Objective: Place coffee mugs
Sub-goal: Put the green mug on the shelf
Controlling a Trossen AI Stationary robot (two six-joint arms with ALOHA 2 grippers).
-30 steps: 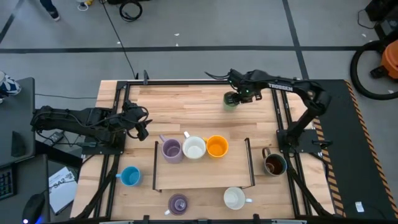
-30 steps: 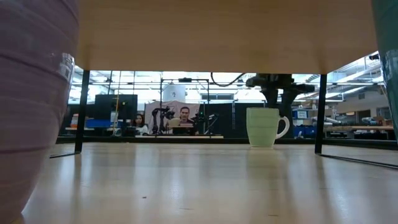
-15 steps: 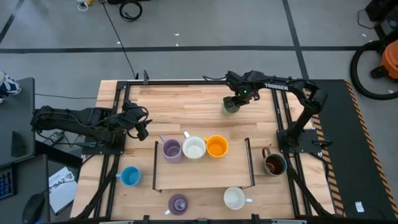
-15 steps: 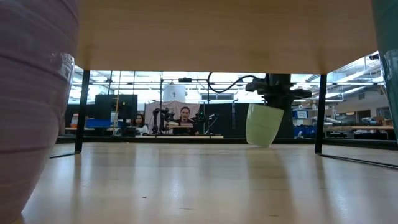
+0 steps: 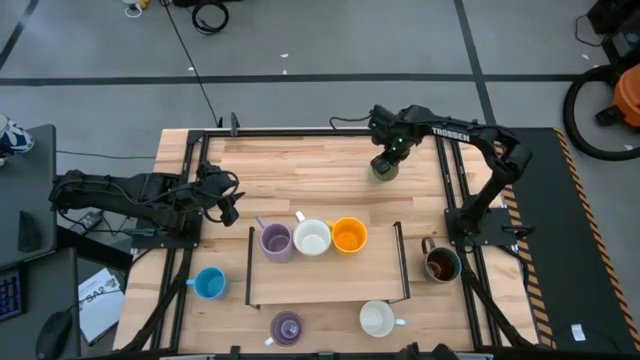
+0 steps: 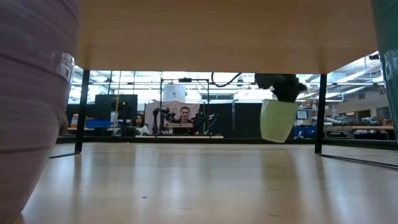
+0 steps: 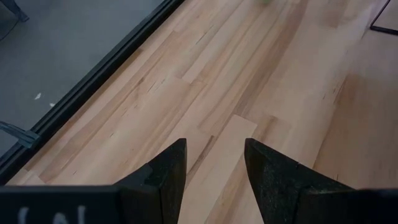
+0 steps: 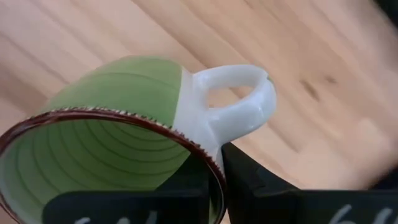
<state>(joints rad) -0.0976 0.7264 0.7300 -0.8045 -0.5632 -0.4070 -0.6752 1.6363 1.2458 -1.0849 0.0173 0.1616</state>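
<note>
- We see the right gripper (image 5: 383, 166) has lifted the small green ceramic mug (image 6: 277, 121) off the wooden table (image 5: 300, 170).
- It now hangs tilted, carried slightly rightward.

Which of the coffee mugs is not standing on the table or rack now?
The green ceramic mug, pinched by its rim in the right gripper and hanging tilted above the far tabletop. The other mugs all rest on surfaces.

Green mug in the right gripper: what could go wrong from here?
The right gripper pinches only the rim of the green mug beside its handle, and the mug hangs tilted above the table; it might slip or swing. The rack already holds three mugs in a row, so setting it there may knock one.
</note>
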